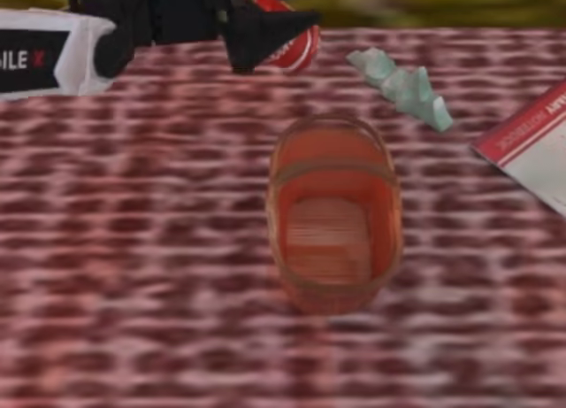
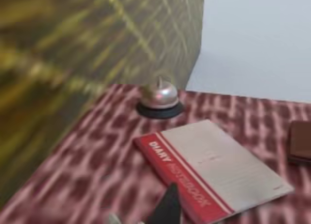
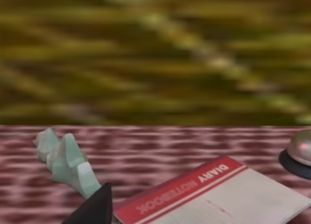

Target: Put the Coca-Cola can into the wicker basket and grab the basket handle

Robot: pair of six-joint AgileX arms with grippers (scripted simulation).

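Left hand (image 1: 265,38) at the table's far edge, fingers clamped; right arm out of top view

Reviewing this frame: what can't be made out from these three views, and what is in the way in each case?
- Small red Coca-Cola can: top view, mostly covered by the left gripper; whether it is clamped is unclear.
- Right gripper: absent from the top view; right wrist view shows one dark fingertip, cut by the edge.
- White diary notebook with red band: cut by the top view's right edge.
- Oval tan-orange wicker basket: missing from both wrist views.
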